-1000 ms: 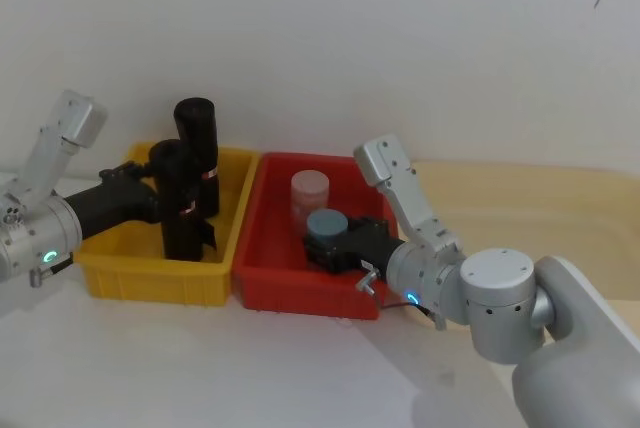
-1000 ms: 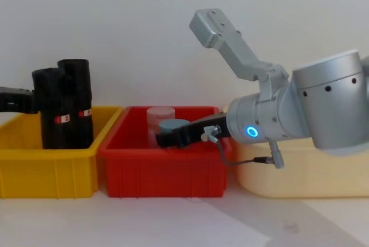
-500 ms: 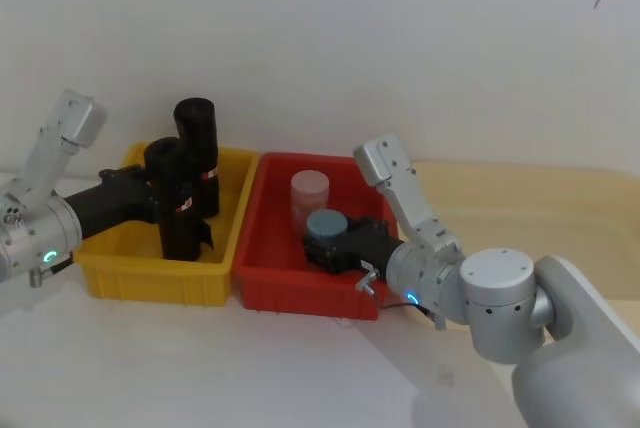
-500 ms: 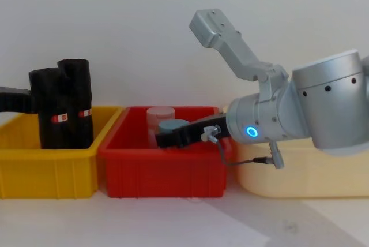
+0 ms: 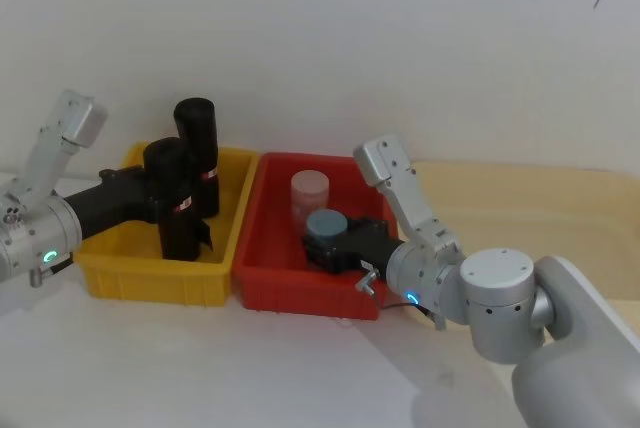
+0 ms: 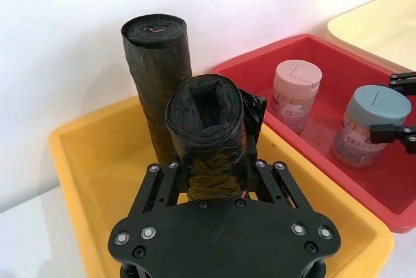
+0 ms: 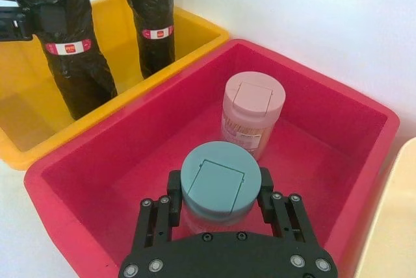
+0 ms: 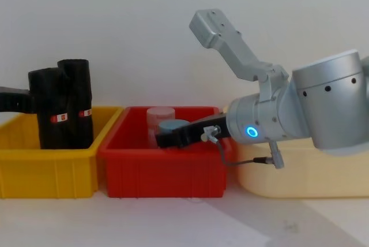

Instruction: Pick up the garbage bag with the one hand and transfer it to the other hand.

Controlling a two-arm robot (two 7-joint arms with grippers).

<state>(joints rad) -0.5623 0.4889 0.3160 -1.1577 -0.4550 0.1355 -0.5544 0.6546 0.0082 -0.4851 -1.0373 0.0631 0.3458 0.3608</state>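
Watching from my remote station, I see the left gripper (image 5: pixel 183 210) reaching in from the left side, on the arm with the green ring light. Its two fingers (image 6: pixel 259 164) are closed on the garbage bag (image 5: pixel 168 163), one on each side, around the middle of the roll. The garbage bag stands upright inside the yellow bin (image 5: pixel 150 283), and its top is higher than the rim. Its lower end is down inside the bin, but I cannot tell if it touches the floor or hangs just above it. A red-and-white label band (image 7: pixel 67 47) goes around the roll, just below the place of the grip.

A second black roll (image 5: pixel 196 128) stands upright just behind it, in the same bin and nearer to the wall. From the chest view the two rolls overlap, so I cannot say whether they touch.

The right gripper (image 7: pixel 219 195), on the arm with the blue ring light, is low inside the red bin (image 5: pixel 300 293), which stands beside the yellow one. Its fingers are closed against both sides of the jar with the grey-blue lid (image 7: pixel 218 180). A pink-lidded jar (image 7: pixel 253 106) stands just behind that jar. A cream bin (image 8: pixel 305 178) is on the right of the red bin, partly behind the right arm.
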